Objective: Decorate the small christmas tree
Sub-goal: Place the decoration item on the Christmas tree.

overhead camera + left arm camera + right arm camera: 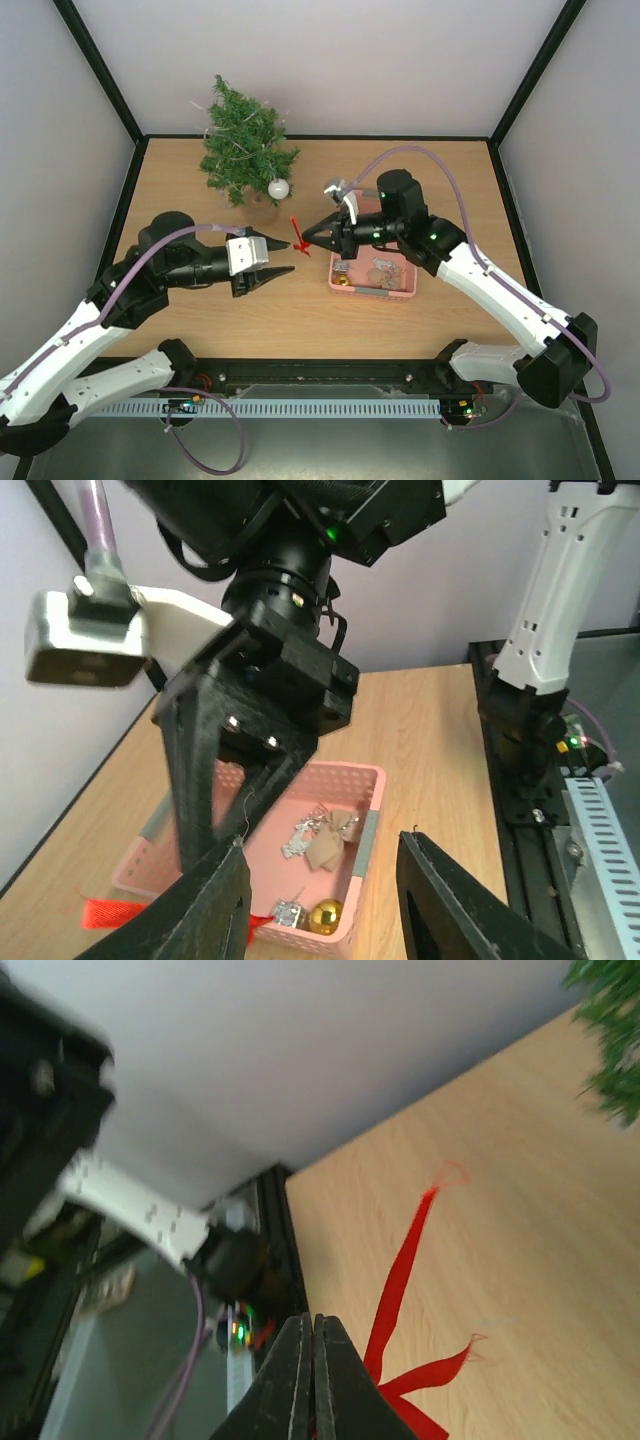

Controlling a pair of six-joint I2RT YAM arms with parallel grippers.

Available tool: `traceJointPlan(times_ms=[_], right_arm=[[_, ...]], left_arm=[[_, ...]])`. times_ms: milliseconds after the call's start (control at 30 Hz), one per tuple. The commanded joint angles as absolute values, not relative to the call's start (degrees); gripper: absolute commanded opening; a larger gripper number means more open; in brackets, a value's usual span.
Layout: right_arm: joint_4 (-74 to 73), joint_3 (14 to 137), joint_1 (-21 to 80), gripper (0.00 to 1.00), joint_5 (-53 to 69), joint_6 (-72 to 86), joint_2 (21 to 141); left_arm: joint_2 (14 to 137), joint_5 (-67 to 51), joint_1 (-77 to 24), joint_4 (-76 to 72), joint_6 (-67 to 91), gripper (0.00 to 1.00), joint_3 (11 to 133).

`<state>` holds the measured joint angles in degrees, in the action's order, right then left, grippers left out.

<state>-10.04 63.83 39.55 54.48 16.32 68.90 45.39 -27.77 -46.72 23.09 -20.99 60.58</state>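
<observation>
Right tool (309, 238) pinched shut — seemingly on red ribbon (296, 230); left tool (289, 256) gapes wide.

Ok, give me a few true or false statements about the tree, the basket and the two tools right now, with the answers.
1. The right tool is shut on a red ribbon. True.
2. The left tool grips a gold ball. False: it is open and empty; the gold ball lies in the pink basket.
3. A white ball sits at the lower edge of the small christmas tree. True.
4. The pink basket is empty. False: besides the gold ball it holds silver ornaments.
</observation>
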Motion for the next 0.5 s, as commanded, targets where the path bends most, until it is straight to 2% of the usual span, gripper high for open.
traceJointPlan(times_ms=[0, 167, 467], right_arm=[[-25.69, 66.23, 41.04, 0.02, 63.49, -3.00, 68.61], [-28.16, 66.96, 41.53, 0.02, 65.34, -8.46, 68.03], [-31.89, 69.01, 42.43, 0.02, 67.18, -12.85, 68.81]], left_arm=[[48.75, -31.07, -46.98, 34.91, -23.67, 0.44, 67.34], [55.39, -29.96, -47.02, 44.44, -29.09, 0.61, 73.53], [65.60, -34.02, -46.93, 55.89, -36.99, 0.61, 79.55]])
